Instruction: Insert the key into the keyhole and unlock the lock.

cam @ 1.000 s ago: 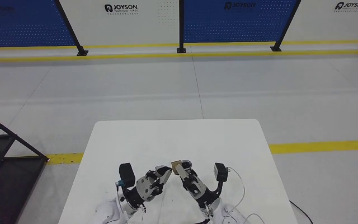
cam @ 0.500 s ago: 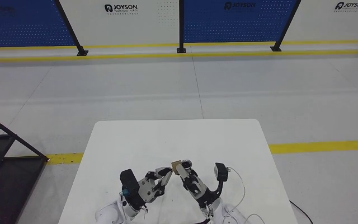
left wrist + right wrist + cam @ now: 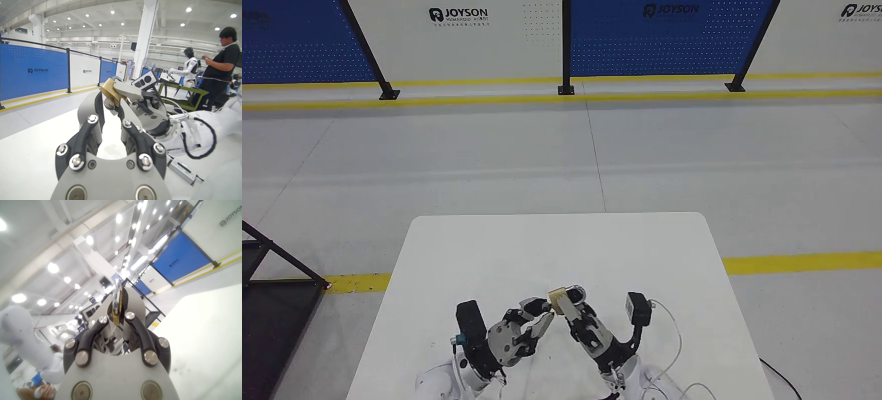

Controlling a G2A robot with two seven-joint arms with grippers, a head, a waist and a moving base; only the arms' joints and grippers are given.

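Gripping the brass padlock [image 3: 109,88] tight, the right gripper's [image 3: 118,303] fingers [image 3: 135,306]! Round-headed silver key [image 3: 109,104] at its base; left gripper's [image 3: 110,109] hold unclear.

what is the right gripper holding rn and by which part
The right gripper holds the padlock, clamped across its brass body, with the shackle sticking out beyond the grip.

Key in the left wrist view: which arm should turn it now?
Left. The left gripper is right at the key, whose head juts from the lock. The right gripper is clamped on the lock body, steadying it.
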